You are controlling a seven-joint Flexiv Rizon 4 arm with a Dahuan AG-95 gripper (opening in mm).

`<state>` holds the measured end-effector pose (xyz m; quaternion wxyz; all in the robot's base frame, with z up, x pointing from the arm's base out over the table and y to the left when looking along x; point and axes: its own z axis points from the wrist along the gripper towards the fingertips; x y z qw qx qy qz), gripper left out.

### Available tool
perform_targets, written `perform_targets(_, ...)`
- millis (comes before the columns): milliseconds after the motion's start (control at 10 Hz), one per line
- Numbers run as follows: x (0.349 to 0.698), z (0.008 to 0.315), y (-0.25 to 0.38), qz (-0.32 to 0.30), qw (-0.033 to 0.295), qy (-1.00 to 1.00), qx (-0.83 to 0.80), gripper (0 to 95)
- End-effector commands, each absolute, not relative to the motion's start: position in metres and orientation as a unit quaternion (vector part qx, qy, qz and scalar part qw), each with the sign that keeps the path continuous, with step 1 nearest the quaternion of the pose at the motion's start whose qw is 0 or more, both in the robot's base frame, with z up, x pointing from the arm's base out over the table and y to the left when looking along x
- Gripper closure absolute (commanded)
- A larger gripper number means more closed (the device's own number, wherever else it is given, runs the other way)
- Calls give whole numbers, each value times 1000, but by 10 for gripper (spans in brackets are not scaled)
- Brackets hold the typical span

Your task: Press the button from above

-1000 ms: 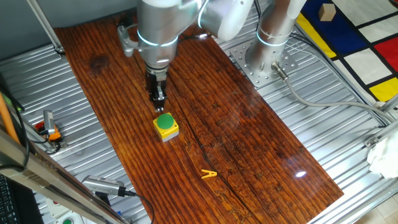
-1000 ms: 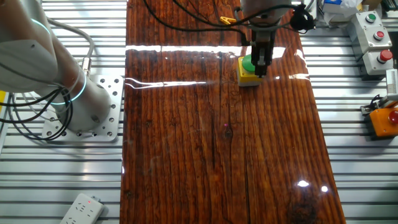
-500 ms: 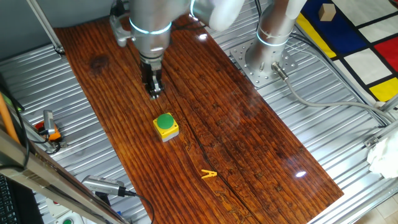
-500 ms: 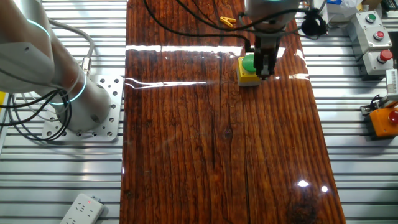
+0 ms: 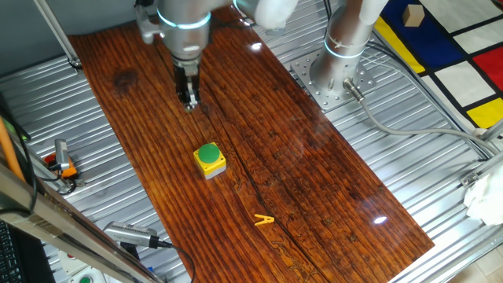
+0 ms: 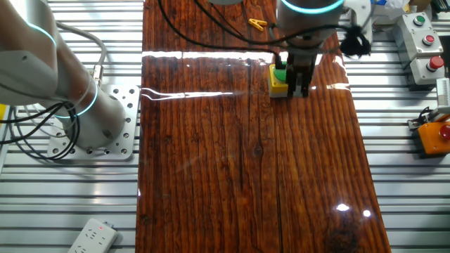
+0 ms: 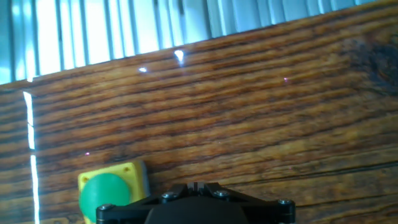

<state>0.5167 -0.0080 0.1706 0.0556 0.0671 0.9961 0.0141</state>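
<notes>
Gripper (image 5: pixel 189 103) hangs above the dark striped wooden board (image 5: pixel 314 181), clear of the green dome button in its yellow square box (image 5: pixel 209 158); its fingers are nearly closed. Judging by this, the pressing step awaits: line up overhead, then descend straight.

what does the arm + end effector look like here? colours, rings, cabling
Silver-grey and white cylindrical arm with glowing cyan rings at the joints, mounted on a perforated metal base plate. The narrow black two-finger gripper hangs below the wrist; the hand view shows silver screws on its black body. Black cables trail from the wrist and loop by the base.
</notes>
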Motion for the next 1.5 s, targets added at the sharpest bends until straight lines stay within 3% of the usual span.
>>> perform_targets(100, 512, 170, -12, 16, 54, 996, 74, 950)
perform_targets(1200, 496, 180, -36, 10, 33, 996, 87, 950)
perform_targets(1500, 489, 180, -21, 14, 44, 995, 92, 950)
